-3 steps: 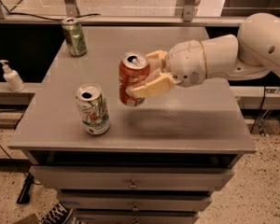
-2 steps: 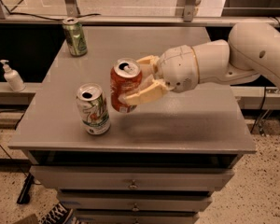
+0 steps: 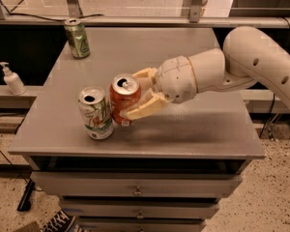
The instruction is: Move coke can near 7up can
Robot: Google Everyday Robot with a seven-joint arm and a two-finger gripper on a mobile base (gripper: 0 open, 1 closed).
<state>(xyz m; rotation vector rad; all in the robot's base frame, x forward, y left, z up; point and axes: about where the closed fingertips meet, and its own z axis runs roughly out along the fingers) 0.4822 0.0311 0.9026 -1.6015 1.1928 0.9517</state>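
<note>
The red-orange coke can (image 3: 123,99) with a silver top is upright in my gripper (image 3: 141,94), whose cream fingers (image 3: 144,108) are shut around its right side. It sits right next to the 7up can (image 3: 95,113), a white can with green and red marks standing near the front left of the grey table (image 3: 193,129). The two cans are almost touching. I cannot tell whether the coke can rests on the table or hangs just above it.
An all-green can (image 3: 77,38) stands at the table's back left corner. A white pump bottle (image 3: 12,79) stands on a ledge left of the table. Drawers (image 3: 135,191) run below the front edge. My arm (image 3: 251,62) reaches in from the right.
My gripper has carried the coke can left and down toward the front, from the table's middle to right beside the 7up can. The other cans have not moved.
</note>
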